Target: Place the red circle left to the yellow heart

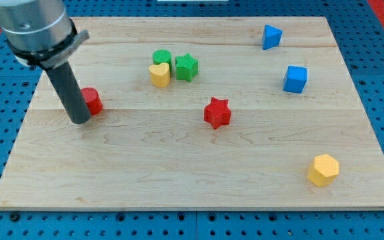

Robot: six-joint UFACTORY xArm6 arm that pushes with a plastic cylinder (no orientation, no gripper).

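The red circle (92, 101) lies near the board's left side, partly hidden behind my rod. My tip (80, 121) rests on the board touching the red circle's left lower side. The yellow heart (159, 75) lies up and to the right of them, near the view's top middle. It touches the green circle (162, 58) behind it and sits right next to the green star (186, 67) on its right.
A red star (217, 113) lies at the board's middle. A blue block (271, 37) and a blue cube (295, 79) lie at the upper right. A yellow hexagon (323, 170) lies at the lower right. The wooden board (145, 173) ends close to my tip's left.
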